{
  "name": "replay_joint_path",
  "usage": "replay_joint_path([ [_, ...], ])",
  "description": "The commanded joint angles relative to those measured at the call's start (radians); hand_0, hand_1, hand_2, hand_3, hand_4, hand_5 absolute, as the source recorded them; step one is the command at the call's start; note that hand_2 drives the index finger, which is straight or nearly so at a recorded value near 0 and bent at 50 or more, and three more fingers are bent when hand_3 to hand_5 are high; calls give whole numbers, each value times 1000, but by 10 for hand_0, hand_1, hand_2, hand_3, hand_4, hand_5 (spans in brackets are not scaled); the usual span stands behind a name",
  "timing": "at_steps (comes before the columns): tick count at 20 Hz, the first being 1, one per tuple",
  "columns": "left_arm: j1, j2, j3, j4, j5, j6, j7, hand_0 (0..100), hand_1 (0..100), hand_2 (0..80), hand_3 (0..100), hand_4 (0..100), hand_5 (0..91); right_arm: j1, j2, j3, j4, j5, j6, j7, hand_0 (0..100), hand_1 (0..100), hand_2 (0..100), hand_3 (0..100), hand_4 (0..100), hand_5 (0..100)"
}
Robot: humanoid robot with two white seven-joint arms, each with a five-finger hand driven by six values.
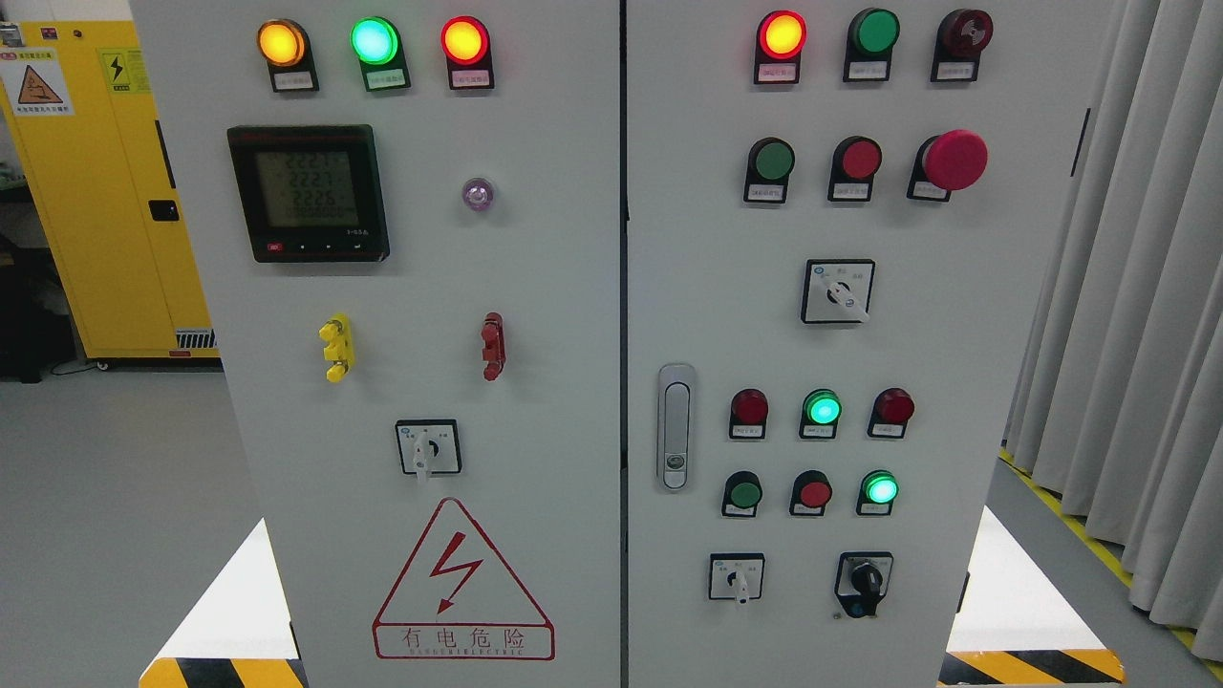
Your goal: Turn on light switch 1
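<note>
A grey electrical cabinet fills the head view, with a left door (535, 287) and a right door (955, 334). On the right door, the upper button row holds a green button (772, 161), a red button (860, 159) and a red mushroom button (954, 160). Lower down are a green button (742, 493), a red button (813, 493) and a lit green button (879, 488). Above them a green lamp (822, 409) glows between two dark red lamps. The labels are too small to read, so I cannot tell which control is switch 1. Neither hand shows.
White rotary selectors (838, 291) (737, 577) (428, 447), a black knob (865, 579) and a door handle (675, 425) stick out of the panel. A digital meter (308, 192) sits at upper left. A yellow cabinet (105, 191) stands behind on the left, grey curtains (1137, 334) on the right.
</note>
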Motion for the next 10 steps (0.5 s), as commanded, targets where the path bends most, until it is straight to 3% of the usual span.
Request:
replay_joint_path([
  [1, -39, -7, 21, -299, -9, 2, 0, 218, 508, 384, 622, 740, 653, 0, 0, 0, 0, 0, 0, 1, 0, 500, 40, 0, 0, 0],
  [6, -126, -25, 21, -348, -11, 83, 3, 145, 540, 440, 668, 779, 710, 0, 0, 0, 0, 0, 0, -1, 0, 500, 40, 0, 0, 0],
  [10, -177, -25, 14, -363, -12, 112, 42, 111, 564, 478, 725, 813, 757, 0, 0, 0, 0, 0, 0, 1, 0, 500, 40, 0, 0, 0],
])
